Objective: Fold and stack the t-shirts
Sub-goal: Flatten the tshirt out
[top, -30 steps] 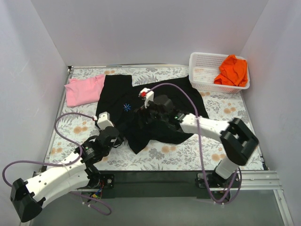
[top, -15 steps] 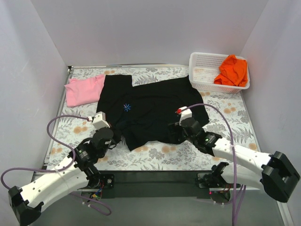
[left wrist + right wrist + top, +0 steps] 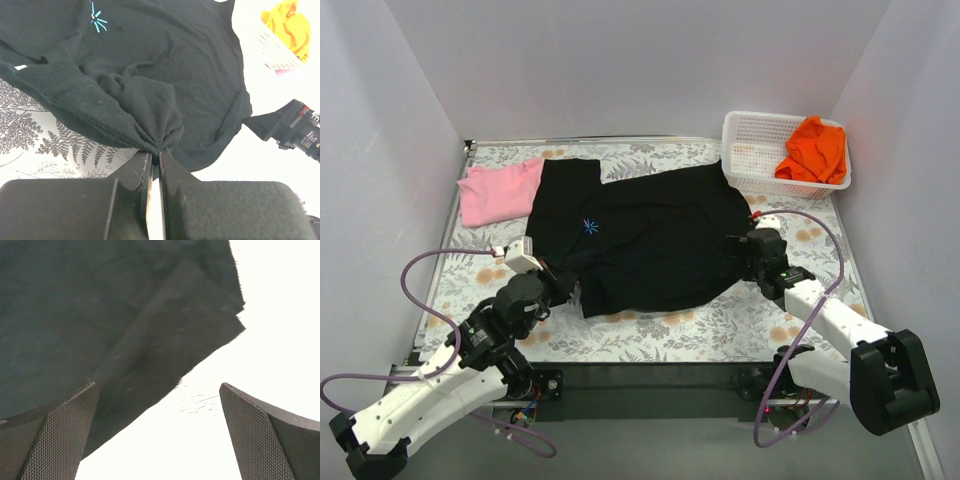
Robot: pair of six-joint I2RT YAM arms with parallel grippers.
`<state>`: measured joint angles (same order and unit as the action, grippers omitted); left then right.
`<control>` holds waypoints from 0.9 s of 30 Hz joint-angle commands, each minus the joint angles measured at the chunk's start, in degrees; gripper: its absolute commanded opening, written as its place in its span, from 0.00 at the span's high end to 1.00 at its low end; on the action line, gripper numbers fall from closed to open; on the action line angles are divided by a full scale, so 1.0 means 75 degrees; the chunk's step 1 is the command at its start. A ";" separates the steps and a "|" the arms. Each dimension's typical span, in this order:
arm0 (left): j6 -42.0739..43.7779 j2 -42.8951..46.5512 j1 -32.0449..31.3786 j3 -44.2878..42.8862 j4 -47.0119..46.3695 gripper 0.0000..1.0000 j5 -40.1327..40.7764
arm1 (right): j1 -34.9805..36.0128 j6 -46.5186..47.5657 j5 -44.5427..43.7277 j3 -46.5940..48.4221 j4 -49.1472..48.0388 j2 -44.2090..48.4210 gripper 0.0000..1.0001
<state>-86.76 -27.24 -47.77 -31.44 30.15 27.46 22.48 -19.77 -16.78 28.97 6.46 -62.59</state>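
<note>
Black tee point(image 3: 660, 240) in left jaws; right jaws wide.

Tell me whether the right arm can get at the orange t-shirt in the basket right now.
Probably yes. The right gripper is open and empty at the black t-shirt's right edge. The orange t-shirt lies on top in the open white basket on that side, with nothing between.

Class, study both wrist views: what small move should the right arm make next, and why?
Probably lower the right gripper and close it on the edge of the black t-shirt. It hangs open over that edge, while the left gripper pinches a bunched fold at the near side.
</note>
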 commanded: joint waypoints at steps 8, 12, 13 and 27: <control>-0.0103 0.0269 -0.0111 -0.0144 0.0175 1.00 0.0018 | -0.1473 0.0316 0.0993 0.0169 -0.0462 -0.0737 0.13; -0.0127 0.0246 -0.0182 -0.0144 0.0210 1.00 0.0076 | -0.1684 0.0339 0.1030 0.0309 -0.0650 -0.1169 0.20; -0.0150 0.0258 -0.0193 -0.0155 0.0233 1.00 0.0088 | -0.1720 0.0339 0.1030 0.0332 -0.0673 -0.1229 0.21; -0.0326 0.0304 -0.0498 -0.0191 0.0480 1.00 0.0393 | -0.2235 0.0374 0.0983 0.0403 -0.1423 -0.2178 0.43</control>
<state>-88.60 -25.65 -50.92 -31.44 33.17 28.71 6.76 -17.15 -10.09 30.68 -2.66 -77.41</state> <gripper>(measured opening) 0.067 0.588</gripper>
